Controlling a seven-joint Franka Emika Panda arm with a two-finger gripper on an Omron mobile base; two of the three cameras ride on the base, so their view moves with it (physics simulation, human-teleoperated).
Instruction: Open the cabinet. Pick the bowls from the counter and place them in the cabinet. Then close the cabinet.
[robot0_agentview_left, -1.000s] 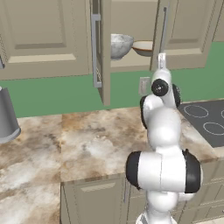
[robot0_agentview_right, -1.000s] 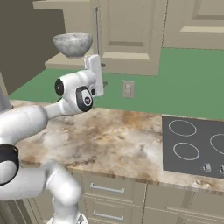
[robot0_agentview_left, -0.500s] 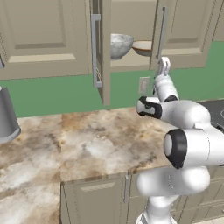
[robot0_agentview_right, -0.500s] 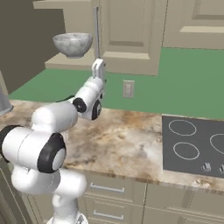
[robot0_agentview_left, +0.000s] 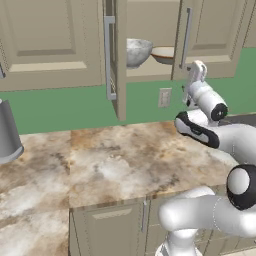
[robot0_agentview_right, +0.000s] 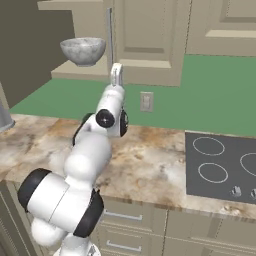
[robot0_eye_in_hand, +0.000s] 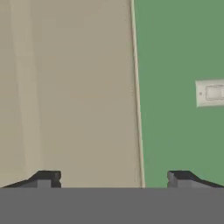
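Observation:
The cabinet (robot0_agentview_left: 210, 35) stands with its left door swung out and its right door shut. On its shelf sit the mottled grey-white bowl (robot0_agentview_left: 136, 50) and, to its right, the cream bowl (robot0_agentview_left: 162, 54). The grey bowl (robot0_agentview_right: 82, 50) also shows beside the door (robot0_agentview_right: 147, 40). My gripper (robot0_agentview_left: 197, 70) points forward at the lower part of the right door, just below its silver handle (robot0_agentview_left: 186, 37); from the other side the gripper (robot0_agentview_right: 116, 75) is below the handle (robot0_agentview_right: 110, 30). Seen from the hand, the gripper (robot0_eye_in_hand: 113, 179) is open and empty, facing the beige door panel (robot0_eye_in_hand: 65, 87).
The marbled counter (robot0_agentview_left: 110, 165) runs below. A tall grey cylinder (robot0_agentview_left: 7, 130) stands at its left end. The dark stovetop (robot0_agentview_right: 225, 165) lies to the right. A wall outlet (robot0_agentview_left: 164, 97) sits on the green wall under the cabinet. The left door's edge (robot0_agentview_left: 119, 65) juts out.
The arm has folded down and to the right, its elbow now low over the counter. The gripper stayed at the right door's lower part, shifting slightly right. The bowls have not moved.

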